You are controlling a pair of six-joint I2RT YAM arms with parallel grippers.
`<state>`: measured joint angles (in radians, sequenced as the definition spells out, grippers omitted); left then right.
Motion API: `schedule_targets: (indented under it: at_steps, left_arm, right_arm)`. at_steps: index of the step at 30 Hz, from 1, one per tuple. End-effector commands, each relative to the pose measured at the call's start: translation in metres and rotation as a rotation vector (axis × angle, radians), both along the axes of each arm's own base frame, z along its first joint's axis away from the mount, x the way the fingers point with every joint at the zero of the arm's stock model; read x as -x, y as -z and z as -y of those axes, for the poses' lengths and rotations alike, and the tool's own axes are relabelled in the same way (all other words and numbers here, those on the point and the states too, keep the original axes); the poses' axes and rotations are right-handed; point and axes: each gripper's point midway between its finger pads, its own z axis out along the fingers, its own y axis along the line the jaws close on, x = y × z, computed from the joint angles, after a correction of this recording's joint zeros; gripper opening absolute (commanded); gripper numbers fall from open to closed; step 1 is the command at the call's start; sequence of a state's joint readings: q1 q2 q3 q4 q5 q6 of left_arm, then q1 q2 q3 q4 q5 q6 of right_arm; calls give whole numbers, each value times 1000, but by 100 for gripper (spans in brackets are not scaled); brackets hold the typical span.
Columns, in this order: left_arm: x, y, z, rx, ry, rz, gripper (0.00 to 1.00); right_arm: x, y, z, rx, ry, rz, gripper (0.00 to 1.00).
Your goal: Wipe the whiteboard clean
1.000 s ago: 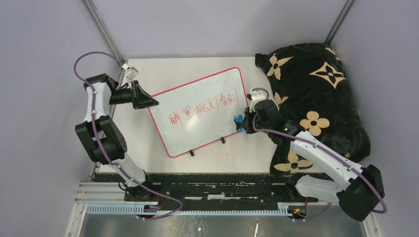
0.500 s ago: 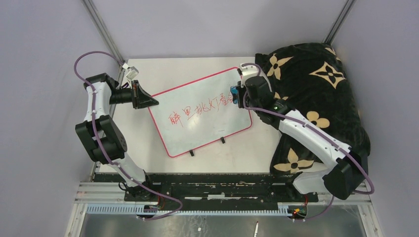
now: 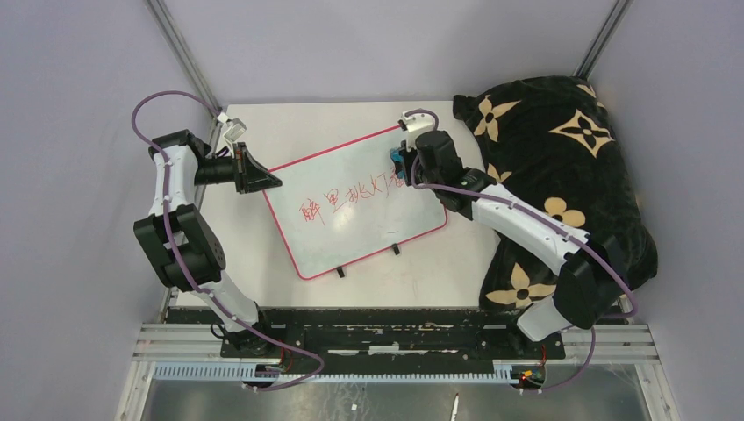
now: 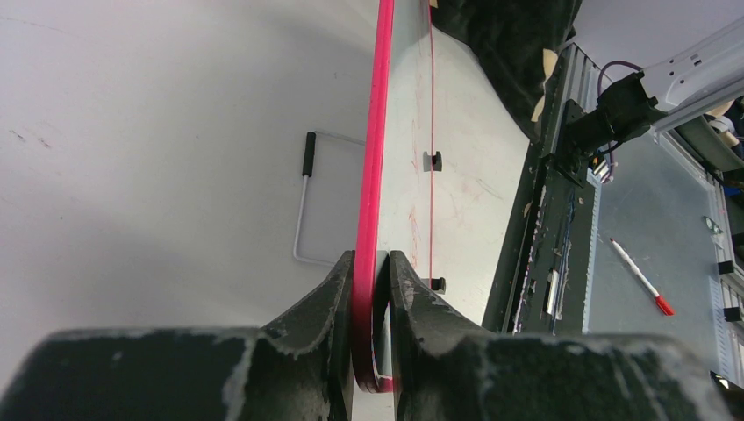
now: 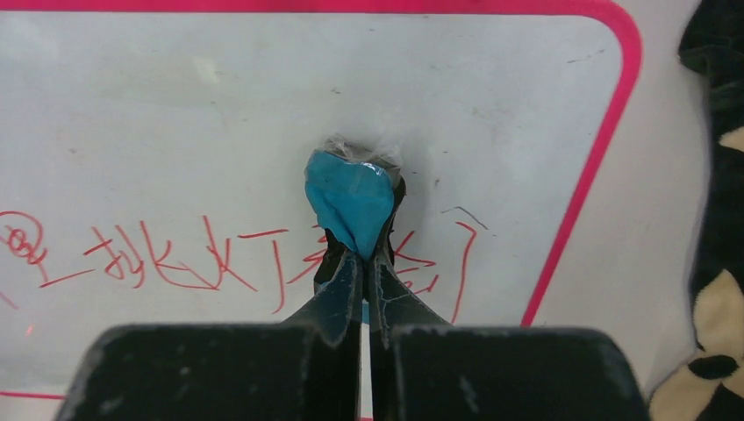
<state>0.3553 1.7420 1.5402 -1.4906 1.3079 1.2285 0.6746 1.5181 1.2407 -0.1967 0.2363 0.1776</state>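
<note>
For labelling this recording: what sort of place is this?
Probably a robotics test cell: plain grey walls with metal posts, left arm and right arm bolted to a black rail, the whiteboard on a white table.

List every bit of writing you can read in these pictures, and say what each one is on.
"醉里挑灯": red handwriting across the whiteboard, read in the top view.
The characters that follow on the right are partly covered by the right gripper and its blue wad; they cannot be read.
The blanket shows flower motifs only, no letters.
</note>
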Motion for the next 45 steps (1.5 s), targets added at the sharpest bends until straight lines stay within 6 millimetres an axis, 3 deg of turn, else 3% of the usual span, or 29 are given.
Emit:
schedule_targets:
  at_steps: [1,6,12,15,18,21,28,32,35,39,45]
  left_arm:
    - [-5,-13,0,-56,12,83,3]
    - [-3,-13,3,-52,20,79,3]
    - [-2,-12,4,-56,25,79,3]
    - [-2,-11,4,-58,24,72,3]
    - [-3,-10,3,-63,25,70,3]
    - [-2,-9,3,-68,25,69,3]
    - [-2,-6,2,-70,27,64,3]
    - [-3,-6,2,-74,26,64,3]
    - [-3,-5,2,-74,26,60,3]
    - [-3,-3,2,-75,28,57,3]
    - [-1,-1,2,-75,31,50,3]
  right_arm:
    - [4,-22,-33,-101,-93,80,1]
    - [17,-12,-62,-95,-151,72,1]
    - [54,-2,-119,-94,-307,80,1]
    - [63,7,-135,-87,-334,70,1]
    - [55,18,-129,-47,-282,68,1]
    - [39,26,-110,19,-194,85,0]
    - [-4,27,-45,20,-19,68,0]
    - [-21,21,-3,10,75,72,0]
    - [-28,18,17,18,112,77,0]
    - [-26,15,4,-20,47,58,1]
    - [-5,14,-50,-66,-104,46,1]
